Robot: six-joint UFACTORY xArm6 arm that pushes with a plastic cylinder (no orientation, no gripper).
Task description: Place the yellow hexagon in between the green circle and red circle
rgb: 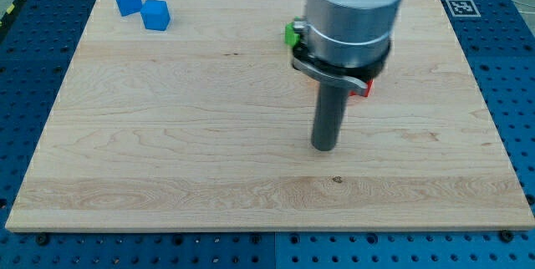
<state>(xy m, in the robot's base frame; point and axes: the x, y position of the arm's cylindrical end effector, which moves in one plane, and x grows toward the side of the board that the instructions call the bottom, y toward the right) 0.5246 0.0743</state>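
While the big grey arm housing is hanging over the view's top middle, my tip is sitting on the light wooden board at about the centre, with bare wood all around it. No fingers on this rig, just the straight dark rod, so nothing is being held. A small green block is peeking out at the housing's left edge, and a small red block is peeking out under its lower right; both are mostly hidden, so I can't really make out their shapes. My tip is resting toward the view's bottom from both of them, closer to the red one and touching neither. The yellow hexagon isn't showing anywhere, so I can't tell where it is sitting; the arm is covering the stretch between green and red. Over in the view's top left corner, 2 blue blocks are sitting side by side and nearly touching: the left blue block and the right blue block, well apart from my tip. The board is lying on a blue perforated table.
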